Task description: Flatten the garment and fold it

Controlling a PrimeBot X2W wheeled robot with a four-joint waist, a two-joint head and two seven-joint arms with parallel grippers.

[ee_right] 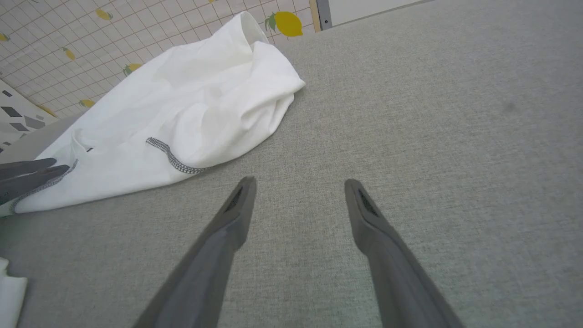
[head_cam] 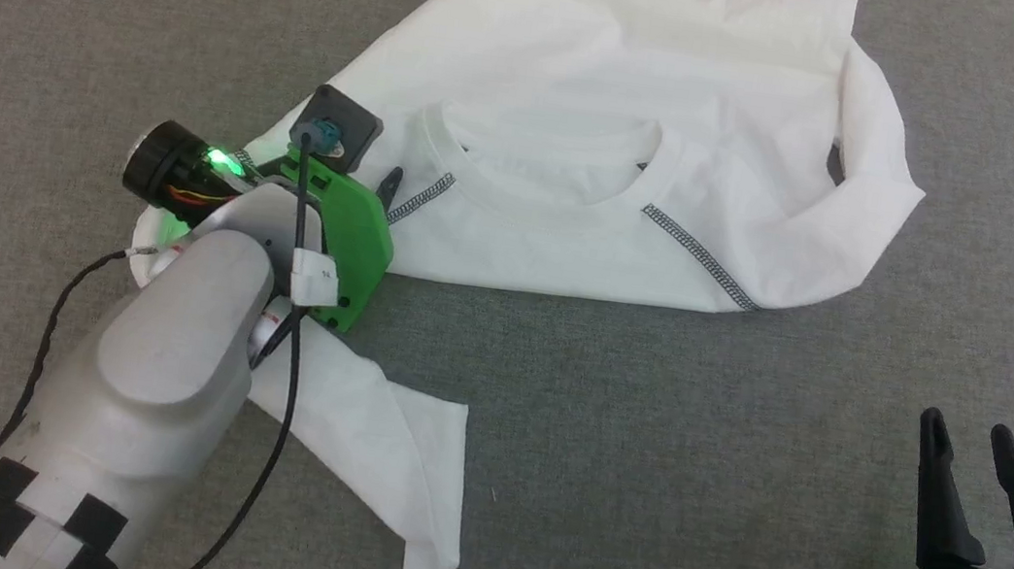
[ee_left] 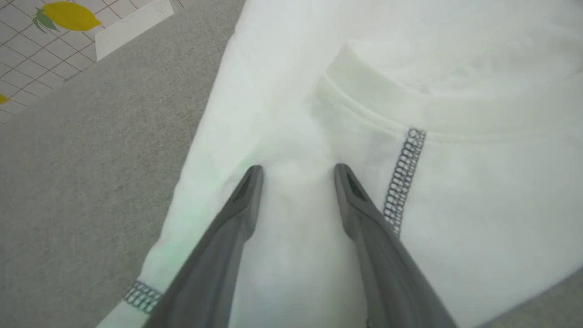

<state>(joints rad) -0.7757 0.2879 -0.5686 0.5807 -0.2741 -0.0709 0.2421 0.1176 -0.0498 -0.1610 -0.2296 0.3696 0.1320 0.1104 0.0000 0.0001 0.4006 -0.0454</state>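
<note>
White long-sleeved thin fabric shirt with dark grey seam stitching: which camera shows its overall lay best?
Head view: nearly the whole shirt shows, collar and both sleeves, though the left arm covers one shoulder. Left wrist view gives a close patch beside the collar; right wrist view one rumpled side at a slant.

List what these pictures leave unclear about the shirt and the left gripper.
- Head view: the left arm covers part of one sleeve of the shirt; the top edge cuts off its body.
- Left wrist view: whether the left gripper, fingers apart, touches the cloth is unclear.
</note>
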